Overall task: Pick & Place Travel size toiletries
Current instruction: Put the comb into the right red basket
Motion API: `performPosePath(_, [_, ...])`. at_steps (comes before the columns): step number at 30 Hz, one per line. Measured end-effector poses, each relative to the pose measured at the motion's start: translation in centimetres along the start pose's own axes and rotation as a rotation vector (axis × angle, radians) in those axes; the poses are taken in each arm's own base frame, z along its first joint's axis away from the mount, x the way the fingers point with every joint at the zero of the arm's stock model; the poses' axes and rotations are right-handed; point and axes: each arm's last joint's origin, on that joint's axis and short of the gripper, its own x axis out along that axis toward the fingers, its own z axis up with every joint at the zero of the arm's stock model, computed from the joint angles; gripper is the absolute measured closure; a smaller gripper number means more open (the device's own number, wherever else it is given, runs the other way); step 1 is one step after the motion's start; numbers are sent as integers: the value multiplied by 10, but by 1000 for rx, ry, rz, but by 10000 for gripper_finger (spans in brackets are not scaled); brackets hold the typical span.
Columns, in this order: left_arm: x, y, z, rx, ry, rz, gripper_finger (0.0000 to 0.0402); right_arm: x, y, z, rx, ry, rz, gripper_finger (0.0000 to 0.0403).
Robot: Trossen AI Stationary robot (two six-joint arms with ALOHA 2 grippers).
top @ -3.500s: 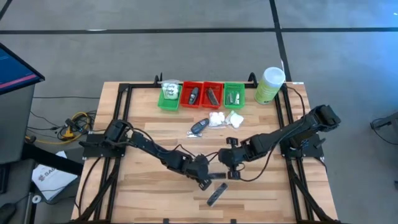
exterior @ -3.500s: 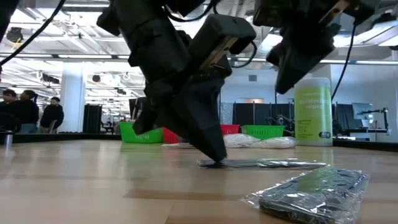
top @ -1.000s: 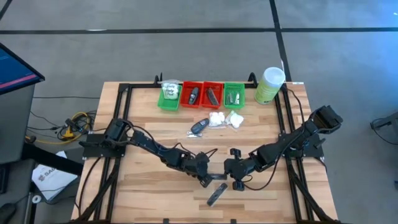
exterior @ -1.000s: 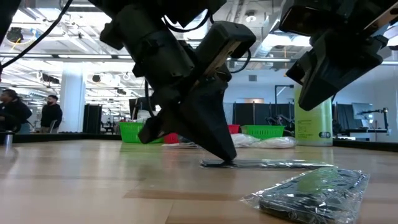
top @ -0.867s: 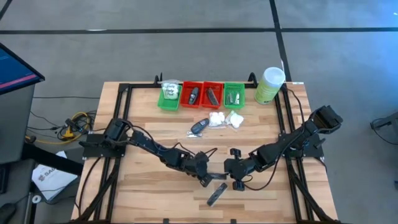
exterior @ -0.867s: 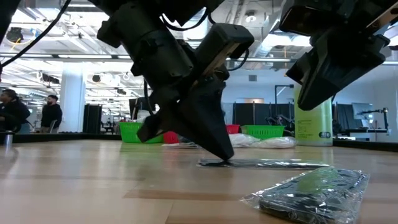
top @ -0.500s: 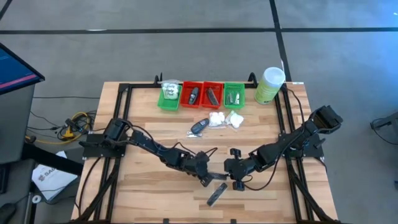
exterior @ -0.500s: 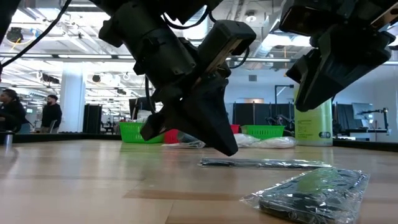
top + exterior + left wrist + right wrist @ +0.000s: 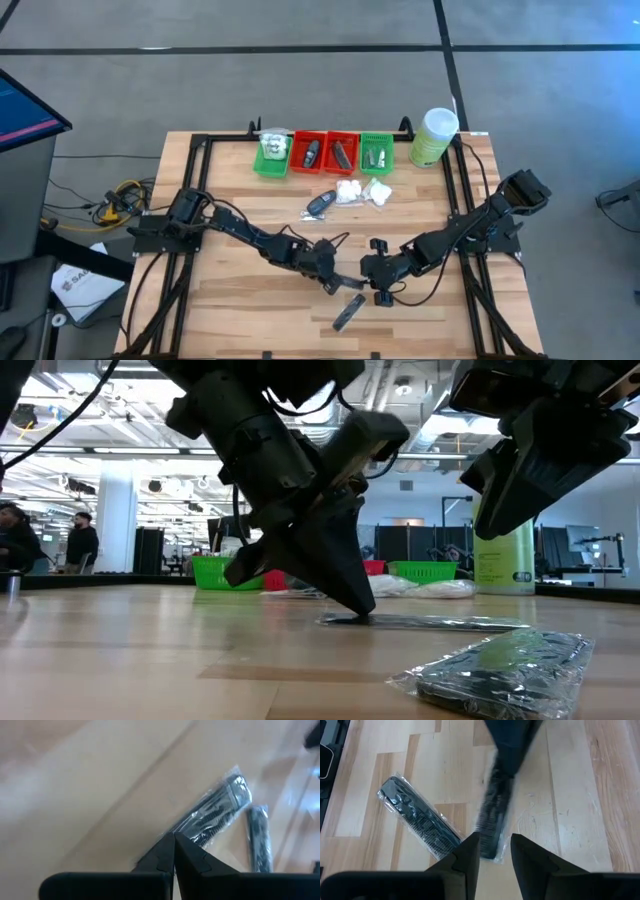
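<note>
Looking down from above, I reach both arms in low from the table's two sides, so my left gripper (image 9: 333, 284) and right gripper (image 9: 371, 281) meet near the front middle of the table (image 9: 230, 320). A dark bar (image 9: 349, 286) lies between them, its long axis running roughly from one gripper to the other. A second bar (image 9: 348, 313) lies just in front of it, slanted toward the front edge, so I count two bars here. Farther back are one black oval piece (image 9: 320, 205), two white packets (image 9: 362, 191), four trays (image 9: 310, 152) in a row and one canister (image 9: 433, 135). At table height, my left gripper (image 9: 360, 614) slopes steeply down with its tip on the end of the flat bar (image 9: 425, 623), while my right gripper (image 9: 525, 470) hangs above the table. The wrapped second bar (image 9: 500, 670) lies nearest the camera. From my left wrist, my left gripper (image 9: 174, 839) has its fingers (image 9: 192, 855) pressed together into a point at the wrapper of the bar (image 9: 215, 817), with the second bar (image 9: 259, 837) beyond. From my right wrist, my right gripper (image 9: 495, 847) has its fingers (image 9: 469, 851) apart, holding nothing, with the near end of the bar (image 9: 492, 817) pointing into the gap; the second bar (image 9: 420, 825) lies slantwise beside it.
</note>
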Motion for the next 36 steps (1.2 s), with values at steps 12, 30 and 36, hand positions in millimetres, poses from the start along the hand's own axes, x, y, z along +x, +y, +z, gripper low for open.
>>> performPosePath(12, [1, 8, 9, -59, 23, 23, 402, 0, 0, 0, -52, 3, -2, 300])
performPosePath(30, [-12, -4, 16, 34, -67, -35, 401, 0, -3, 1, -73, -6, -26, 300])
performPosePath(36, [-12, 4, 10, 74, -16, 48, 401, 0, -3, 1, -73, -6, -26, 300])
